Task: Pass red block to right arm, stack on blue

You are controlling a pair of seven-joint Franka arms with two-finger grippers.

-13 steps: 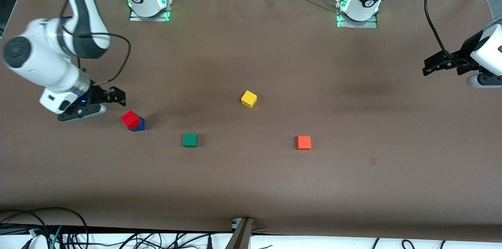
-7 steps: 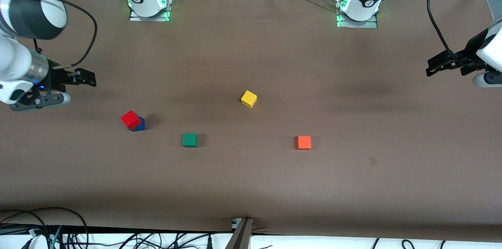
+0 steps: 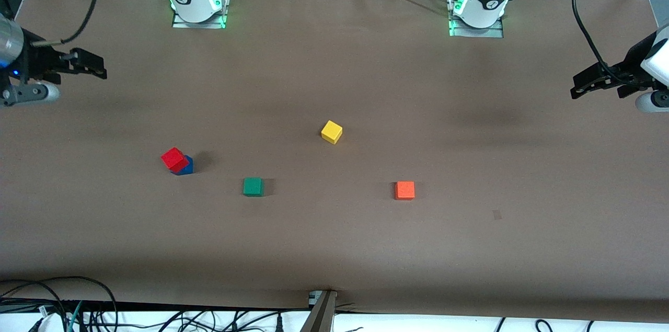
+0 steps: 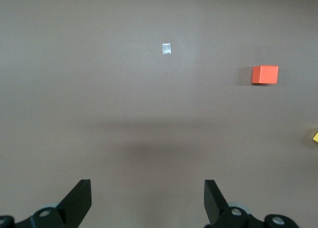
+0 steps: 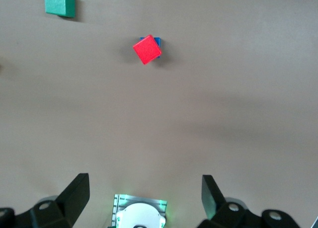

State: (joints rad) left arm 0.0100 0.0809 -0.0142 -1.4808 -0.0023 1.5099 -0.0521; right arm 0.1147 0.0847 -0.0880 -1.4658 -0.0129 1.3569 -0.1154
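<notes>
Over the table's edge at the right arm's end, your right gripper (image 3: 99, 68) hangs in the air with its fingers spread apart and nothing between them; the right wrist view confirms the gap, both black fingers (image 5: 74, 190) standing wide with table and an arm's white base showing through. Your left gripper (image 3: 577, 89) waits above the left arm's end of the table, its fingers parted and empty too, as the left wrist view shows. Moving outward, you find the red block (image 3: 174, 158) resting on the blue (image 3: 186, 167), well apart from either gripper, toward the right arm's end. It sits turned at an angle to the cube beneath and shifted a little off centre, so a sliver of blue peeks out on one side. Judging from this, the handover and the stacking are done, and what is left for you is at most to park the arms. The front view alone gives you the whole layout: the green cube (image 3: 253, 186) near the stack, the yellow cube (image 3: 331, 132) mid-table, the orange cube (image 3: 404, 190). The right wrist view adds a top-down look at the twisted stack, while the left wrist view shows the orange cube and a small pale mark (image 4: 166, 48) on the table.
</notes>
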